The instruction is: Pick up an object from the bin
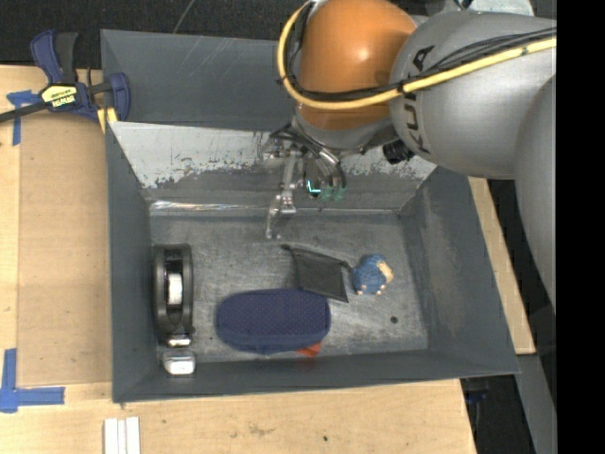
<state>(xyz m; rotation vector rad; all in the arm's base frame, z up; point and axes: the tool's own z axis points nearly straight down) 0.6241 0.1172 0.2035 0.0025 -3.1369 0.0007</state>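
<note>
My gripper [281, 211] hangs below the arm's orange cover, over the back middle of the bin floor near the rear wall. I see nothing held in it. Just in front of it a flat dark grey square piece [317, 272] lies on the floor, apart from the gripper. A small blue and yellow toy figure [371, 276] rests against that piece's right side. Nearer the front lies a dark blue oval case [272, 321], with a small red bit [309, 351] showing at its front right edge.
A black round tape-measure-like thing [173, 291] stands along the left wall, with a small white piece [178, 363] in front of it in the front left corner. The arm comes in over the bin's back right.
</note>
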